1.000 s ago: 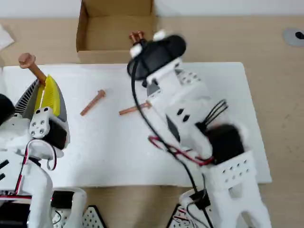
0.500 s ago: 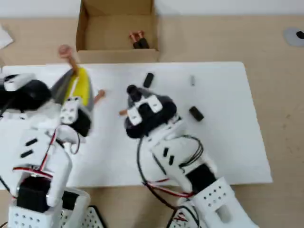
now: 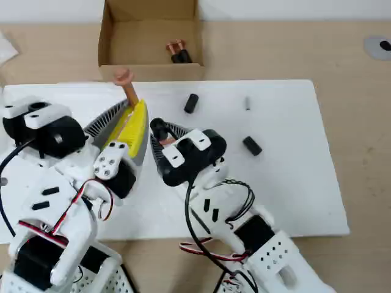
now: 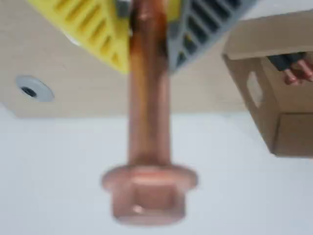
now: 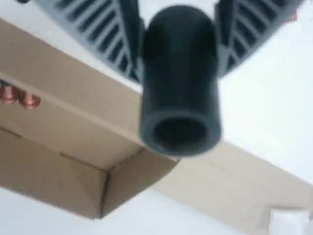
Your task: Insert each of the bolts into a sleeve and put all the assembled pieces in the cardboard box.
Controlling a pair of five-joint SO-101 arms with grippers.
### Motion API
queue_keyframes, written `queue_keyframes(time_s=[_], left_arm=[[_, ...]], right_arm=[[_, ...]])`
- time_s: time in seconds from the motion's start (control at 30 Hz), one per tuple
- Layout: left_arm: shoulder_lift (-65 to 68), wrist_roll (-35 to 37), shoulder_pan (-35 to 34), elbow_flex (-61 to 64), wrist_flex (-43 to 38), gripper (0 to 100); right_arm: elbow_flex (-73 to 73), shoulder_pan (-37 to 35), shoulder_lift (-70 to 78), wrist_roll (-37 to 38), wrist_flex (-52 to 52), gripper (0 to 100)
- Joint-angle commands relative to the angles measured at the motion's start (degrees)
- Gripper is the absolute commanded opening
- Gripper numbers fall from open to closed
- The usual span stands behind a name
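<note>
Overhead, two white robot arms reach across a white foam board [image 3: 293, 183] lying on a light wooden counter [image 3: 357, 122].

The left arm's fingers [image 4: 83, 24], one yellow and one grey, are closed on the shaft of a copper-coloured flanged bolt [image 3: 128, 90]. The bolt sticks out past the fingertips. Its head points away from the fingers and is raised near the front wall of the open brown cardboard box [image 3: 149, 72].

The right arm's fingers [image 5: 93, 24], both grey and ribbed, are clamped on the sides of a black tubular sleeve [image 3: 157, 127]. The sleeve's open bore faces away from the fingers, toward the box. The held sleeve is just beside the left arm's yellow finger. The bolt and this sleeve are apart, with the bolt head nearer the box.

The box stands on the counter, touching the far edge of the board. Inside it, against the right wall, lie two assembled pieces [image 3: 177, 52], with black sleeves and copper heads side by side.

Two loose black sleeves lie on the board. One sleeve [image 3: 191, 102] is near the box's front right corner. The other sleeve [image 3: 252, 145] is farther right, well apart from both sets of fingers. A small grey piece [image 3: 247, 104] lies between them, too small to identify.

A grey round disc [image 3: 379, 46] sits on the counter at the far right edge.
</note>
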Motion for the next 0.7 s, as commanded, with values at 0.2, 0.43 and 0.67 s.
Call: queue_keyframes(time_s=[0.2,0.43,0.67], left_arm=[[-0.3,-2.0,1.1,-0.8,0.7,1],[-0.3,-1.9,1.2,2.9,2.5,1],[-0.3,-1.8,1.2,4.8,2.2,1]], right_arm=[[-0.8,-1.1,-1.4,-0.4,0.2,0.9],[-2.9,-1.0,-1.4,-0.4,0.3,0.9],[-2.9,-1.0,-1.4,-0.7,0.3,0.9]])
